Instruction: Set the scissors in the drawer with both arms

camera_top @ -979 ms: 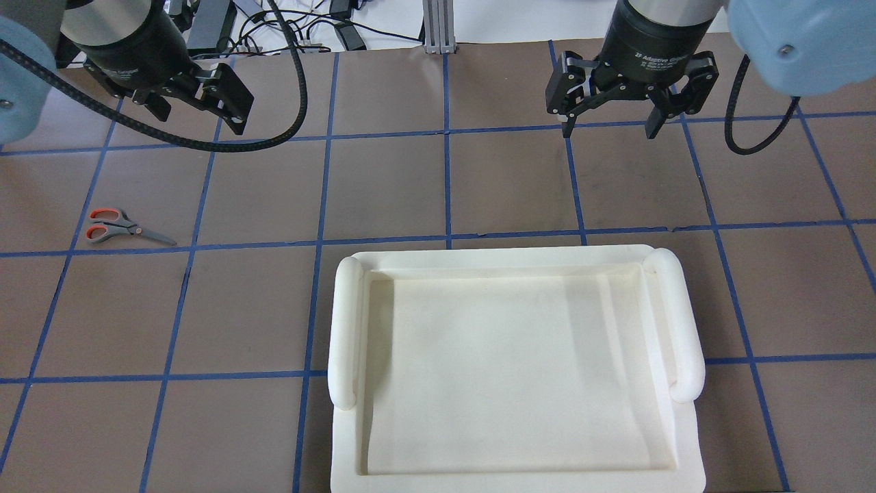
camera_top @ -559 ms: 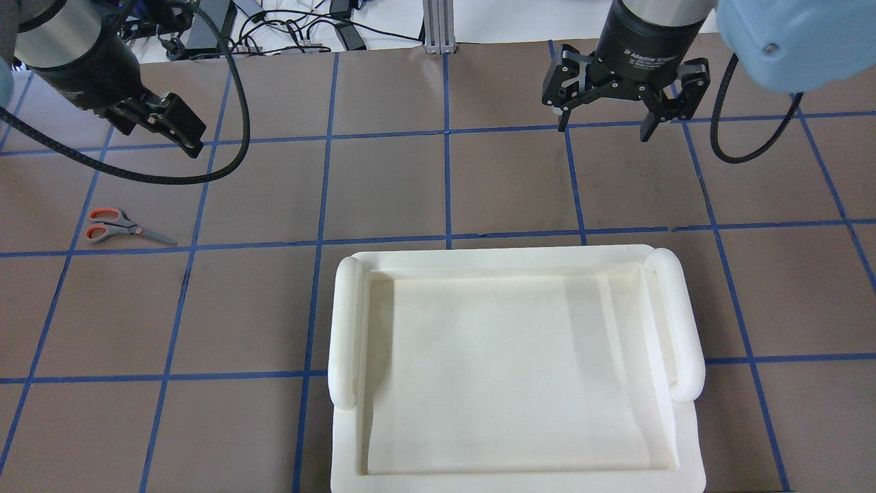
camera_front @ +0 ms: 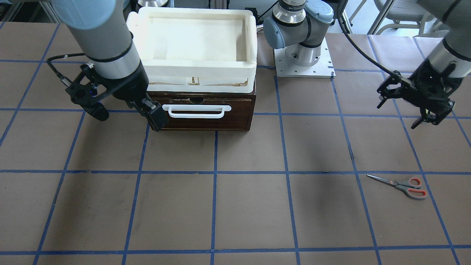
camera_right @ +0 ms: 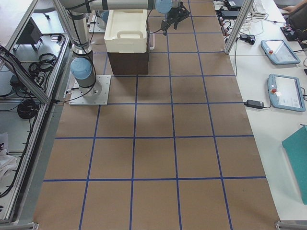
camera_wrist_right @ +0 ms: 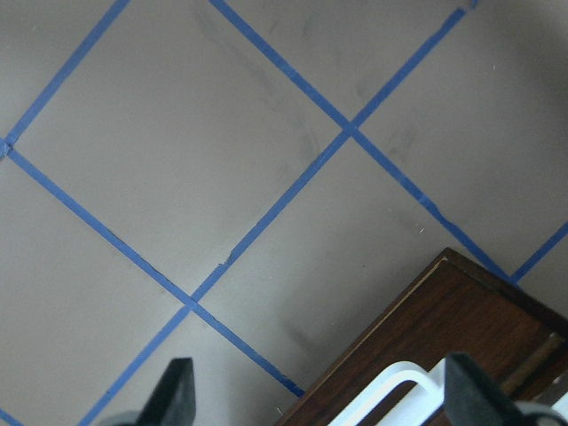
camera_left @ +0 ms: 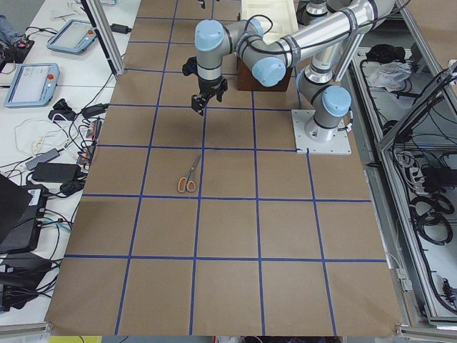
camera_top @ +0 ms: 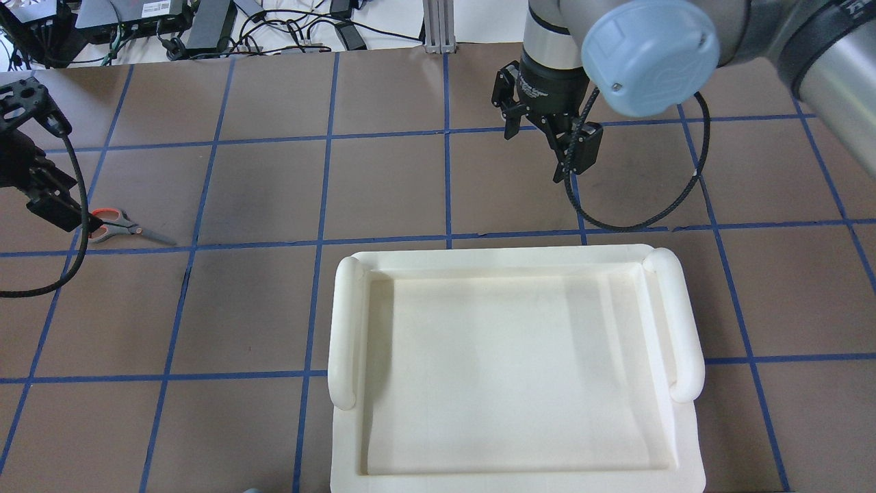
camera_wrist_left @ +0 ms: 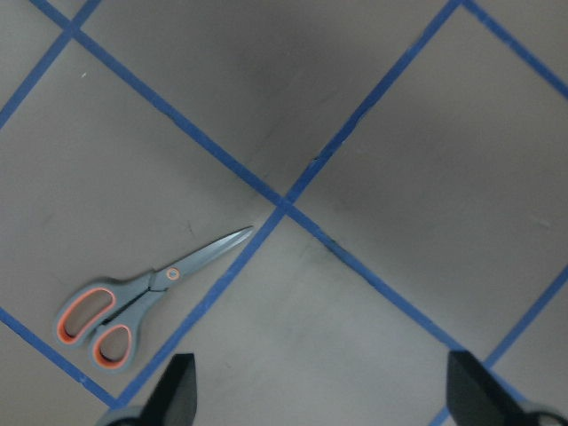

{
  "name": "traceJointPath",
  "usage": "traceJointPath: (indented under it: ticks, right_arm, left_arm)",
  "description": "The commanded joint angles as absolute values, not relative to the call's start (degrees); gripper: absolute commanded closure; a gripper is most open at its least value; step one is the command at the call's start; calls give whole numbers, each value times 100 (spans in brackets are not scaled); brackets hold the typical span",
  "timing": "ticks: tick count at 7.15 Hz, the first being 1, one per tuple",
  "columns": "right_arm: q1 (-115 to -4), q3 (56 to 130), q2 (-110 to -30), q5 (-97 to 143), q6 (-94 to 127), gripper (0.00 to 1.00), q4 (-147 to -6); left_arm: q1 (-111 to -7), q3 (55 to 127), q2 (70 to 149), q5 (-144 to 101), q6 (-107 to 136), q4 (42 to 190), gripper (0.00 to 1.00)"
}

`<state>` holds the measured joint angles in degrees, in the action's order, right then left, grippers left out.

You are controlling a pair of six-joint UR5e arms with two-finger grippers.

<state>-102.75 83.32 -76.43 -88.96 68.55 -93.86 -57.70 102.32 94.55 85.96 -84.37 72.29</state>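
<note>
With the left gripper [camera_wrist_left: 324,390] and right gripper [camera_wrist_right: 321,395] both spread empty, scissors [camera_front: 399,185] flat at the front view's lower right and the drawer [camera_front: 206,121] shut at upper centre, fingers would likely skid off the thin blades.

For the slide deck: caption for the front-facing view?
Open left gripper hovers near the scissors; open right gripper beside the closed drawer.

Scissors [camera_left: 188,175] lie flat (handles nearer, blades farther), apart from the left gripper [camera_left: 200,106]
</note>
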Motion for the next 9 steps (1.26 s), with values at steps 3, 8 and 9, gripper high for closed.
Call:
traceJointPath:
  ticks: [3,8,9]
  right_arm:
    - [-10722,8341,-7103,-8938,8689,0,-9413]
    - [-10854,8350,-6750,-8842,9483,0,-9185]
    - [-10881,8350,-6759,-8833,9483,0,-9063]
  left_arm:
    - [-5590,10293,11009,8947,-12253,5452,0]
    - [-5590,9650,12199,9053,-14044,5204,3]
    - [-5599,9642,12217,9035,-13993,5194,5]
